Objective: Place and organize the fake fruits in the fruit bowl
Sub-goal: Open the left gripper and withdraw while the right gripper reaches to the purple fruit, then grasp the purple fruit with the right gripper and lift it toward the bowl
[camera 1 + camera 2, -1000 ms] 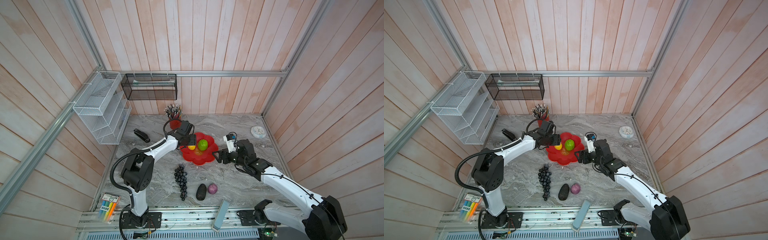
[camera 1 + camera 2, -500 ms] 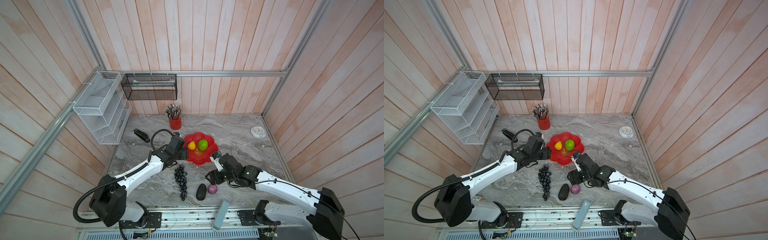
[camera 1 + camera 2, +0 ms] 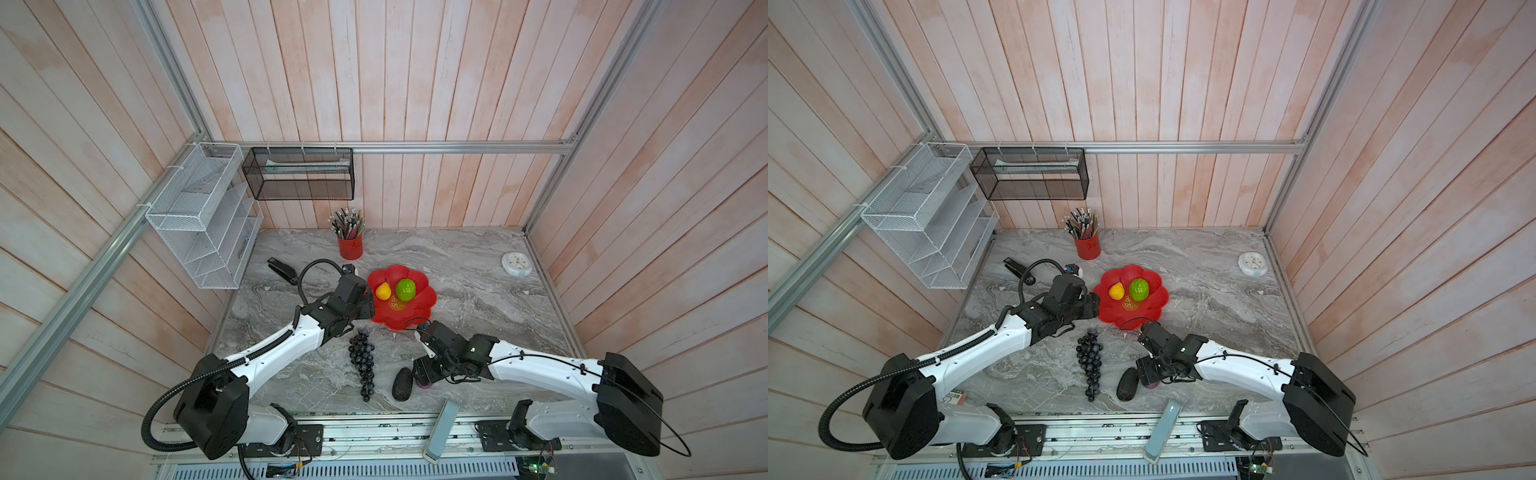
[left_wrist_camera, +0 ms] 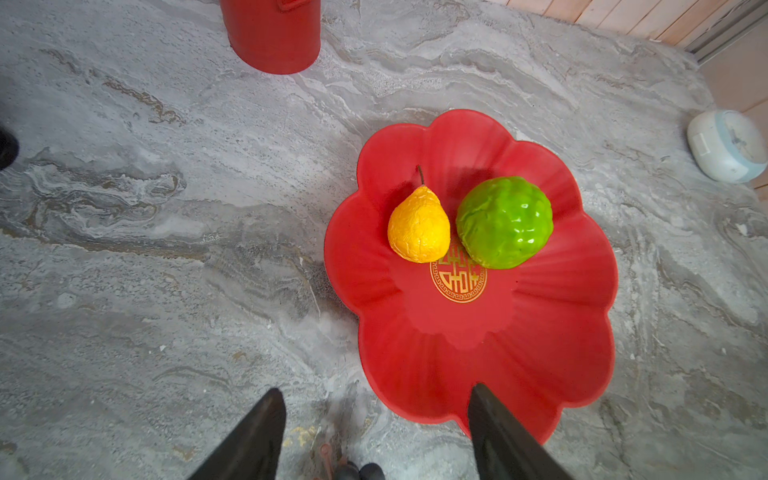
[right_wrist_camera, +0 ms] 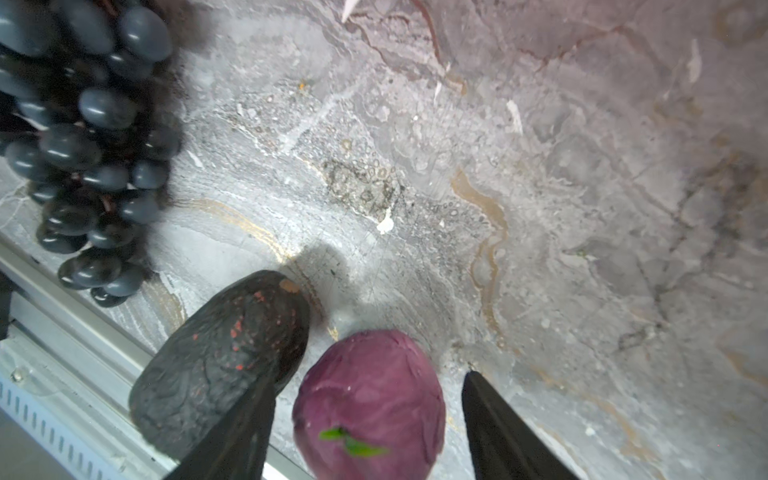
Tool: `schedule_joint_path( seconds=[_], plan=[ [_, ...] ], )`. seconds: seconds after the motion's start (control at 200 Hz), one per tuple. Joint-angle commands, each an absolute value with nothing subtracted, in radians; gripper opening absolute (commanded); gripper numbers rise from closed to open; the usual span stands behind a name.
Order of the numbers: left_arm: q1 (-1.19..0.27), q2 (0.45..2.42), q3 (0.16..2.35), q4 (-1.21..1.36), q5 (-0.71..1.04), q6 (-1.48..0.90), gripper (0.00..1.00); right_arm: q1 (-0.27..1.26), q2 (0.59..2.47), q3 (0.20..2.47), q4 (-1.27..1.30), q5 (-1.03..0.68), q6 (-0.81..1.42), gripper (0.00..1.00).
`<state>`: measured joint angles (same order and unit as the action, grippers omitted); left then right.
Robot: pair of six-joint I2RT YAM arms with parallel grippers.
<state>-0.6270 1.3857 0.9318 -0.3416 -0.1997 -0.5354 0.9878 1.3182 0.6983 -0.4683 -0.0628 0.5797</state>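
The right gripper (image 5: 370, 374) has jaws apart astride the small purple fruit (image 5: 370, 415) on the table (image 5: 540, 208) (slim gaps either side), poised to pinch it; the left gripper (image 4: 376, 388), jaws apart, empty, hovers at the fruit bowl (image 4: 582, 353) rim.

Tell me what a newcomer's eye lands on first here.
The glossy red fruit bowl at centre, holding a yellow pear and a bumpy green ball, grabs attention first. Next, near the front edge, the right tool straddles a purple fruit beside a dark avocado, with a grape bunch lying alongside.
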Motion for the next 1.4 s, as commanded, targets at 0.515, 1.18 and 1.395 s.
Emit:
schedule_joint_path(
  seconds=[0.515, 1.18, 1.395],
  plan=[
    [-0.620, 1.380, 0.913, -0.334, -0.219, -0.543, 0.72, 0.994, 1.342, 0.665, -0.456, -0.070, 0.574, 0.38],
    [-0.617, 1.258, 0.828, -0.401, -0.239, -0.623, 0.72, 0.720, 1.376, 1.036, -0.363, -0.012, 0.312, 0.38],
    [-0.617, 1.215, 0.796, -0.419, -0.241, -0.654, 0.72, 0.667, 1.528, 1.088, -0.260, -0.034, 0.246, 0.38]
  ],
)
